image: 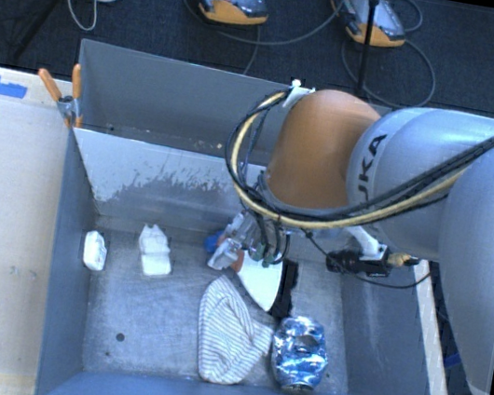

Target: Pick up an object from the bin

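Under the orange wrist cover [317, 148], the gripper [236, 240] is hanging low over the bin floor, near the back wall at about 12 o'clock from the floor's middle. I cannot tell whether it is spread or pressed together, because the cover and the cables are hiding much of it. The grey metal bin [146, 179] is holding a few loose things. A striped grey-white cloth [227, 335] is lying crumpled at 5 o'clock. A flat white and black thing [267, 282] is lying just beside the gripper, at its 4 o'clock. A crumpled blue and silver packet [298, 352] is sitting at 4 o'clock of the floor, touching the cloth. A small white bottle [155, 251] is lying at 10 o'clock, and a smaller white piece [94, 250] at 9 o'clock, by the left wall. A small blue thing [219, 249] is lying directly at the gripper's tip, on its 8 o'clock side.
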